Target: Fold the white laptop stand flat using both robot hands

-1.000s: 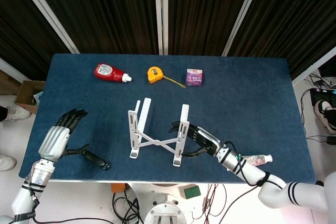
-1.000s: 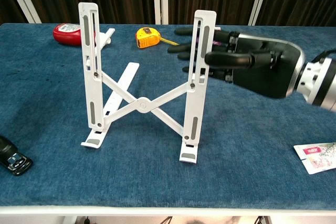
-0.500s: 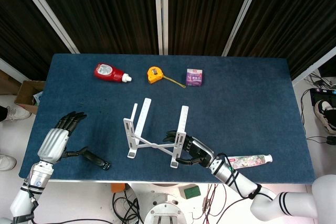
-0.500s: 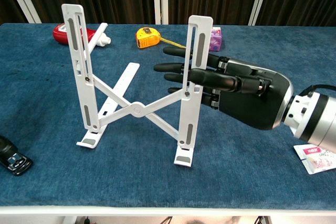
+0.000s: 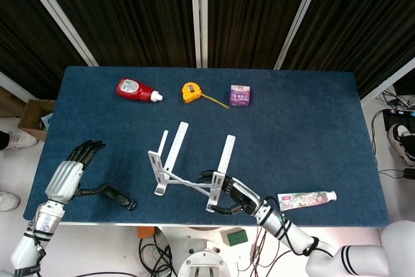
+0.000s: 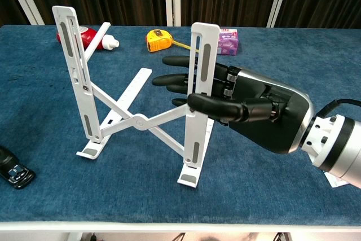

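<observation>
The white laptop stand stands unfolded on the blue table, its two uprights joined by a crossed brace. My right hand grips the stand's right upright: the thumb lies across its front and the fingers reach behind it. In the head view that right hand sits at the stand's near right foot. My left hand hovers above the table's left front, fingers spread and holding nothing, well apart from the stand. The chest view does not show it.
A black object lies just right of my left hand, near the front edge. Along the back sit a red bottle, a yellow tape measure and a purple box. A toothpaste tube lies at the front right.
My right hand has closed around the right upright and shifted the stand toward the front left; the stand has turned slightly. My left hand has barely moved.
</observation>
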Controlling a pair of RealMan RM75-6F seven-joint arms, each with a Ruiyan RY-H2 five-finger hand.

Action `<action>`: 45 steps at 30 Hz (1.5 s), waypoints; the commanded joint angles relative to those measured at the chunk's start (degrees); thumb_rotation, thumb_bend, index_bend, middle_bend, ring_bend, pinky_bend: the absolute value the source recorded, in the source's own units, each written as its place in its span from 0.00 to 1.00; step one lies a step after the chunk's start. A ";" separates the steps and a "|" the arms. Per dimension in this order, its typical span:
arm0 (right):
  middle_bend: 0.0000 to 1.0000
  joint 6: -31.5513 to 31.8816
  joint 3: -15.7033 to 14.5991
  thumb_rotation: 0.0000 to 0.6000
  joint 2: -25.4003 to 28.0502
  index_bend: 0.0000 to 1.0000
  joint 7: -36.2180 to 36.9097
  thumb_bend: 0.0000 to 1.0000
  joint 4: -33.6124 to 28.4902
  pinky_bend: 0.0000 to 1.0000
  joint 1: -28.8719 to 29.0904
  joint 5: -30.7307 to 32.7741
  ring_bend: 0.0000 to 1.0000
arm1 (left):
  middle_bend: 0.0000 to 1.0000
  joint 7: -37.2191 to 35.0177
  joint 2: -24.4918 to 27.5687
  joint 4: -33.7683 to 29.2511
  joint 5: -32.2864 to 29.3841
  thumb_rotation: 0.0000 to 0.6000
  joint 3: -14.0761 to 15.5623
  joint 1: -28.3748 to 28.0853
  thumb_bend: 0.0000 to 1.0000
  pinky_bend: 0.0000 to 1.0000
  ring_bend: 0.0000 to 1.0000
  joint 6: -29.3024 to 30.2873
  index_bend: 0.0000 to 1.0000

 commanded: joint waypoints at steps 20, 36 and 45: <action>0.23 -3.62 -1.44 1.00 5.34 0.20 -15.99 0.24 -7.34 0.00 3.35 -1.40 0.03 | 0.06 -11.08 -5.70 6.92 8.56 1.00 -1.87 -4.74 0.17 0.11 0.02 3.77 0.09; 0.23 -4.43 -1.97 1.00 5.80 0.20 -16.34 0.24 -7.44 0.00 3.47 -0.35 0.03 | 0.03 -27.69 -8.02 8.76 14.47 1.00 -0.96 -12.15 0.18 0.26 0.02 4.36 0.06; 0.23 -5.13 -1.92 1.00 5.56 0.20 -16.30 0.24 -7.06 0.00 3.48 0.45 0.03 | 0.03 -30.56 -10.17 10.19 15.42 1.00 -0.73 -13.68 0.18 0.26 0.02 6.63 0.06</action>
